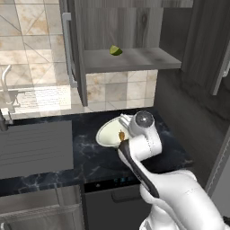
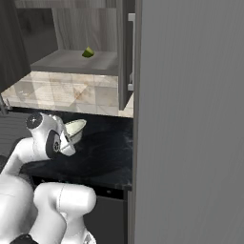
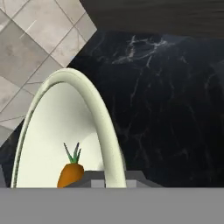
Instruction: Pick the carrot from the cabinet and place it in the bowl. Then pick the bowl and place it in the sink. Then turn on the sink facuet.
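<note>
Claw: we see our claw (image 1: 122, 134) down at the near rim of the bowl (image 1: 108, 133), with the wrist above it blocking the fingertips; in the hand view the rim runs down between the spots where the tips should be, so we cannot tell how far the jaws stand apart, but they have closed on the rim.
Bowl: a shallow cream-white bowl with a pale greenish inside, held tilted above the black marbled tabletop (image 1: 85, 157) below the open cabinet (image 1: 134, 58); in the right base view it (image 2: 76, 127) shows just past the wrist.
Bowl contents: the carrot (image 3: 70, 174) lies inside, orange body low against the inner wall, its green stem pointing up in the hand view; from the left base view we see it (image 1: 121, 134) as a small orange speck near the rim closest to the arm.
Cabinet: grey wood-grain, door swung open with its silver bar handle (image 1: 67, 49) showing.
Cabinet contents: one rounded green fruit (image 1: 116, 50) on the shelf board.
Sink: the dark grey basin (image 1: 33, 148) is to the left of the bowl, well apart from it.
Faucet: the sink faucet (image 1: 6, 90) stands behind the basin at the tiled wall.
</note>
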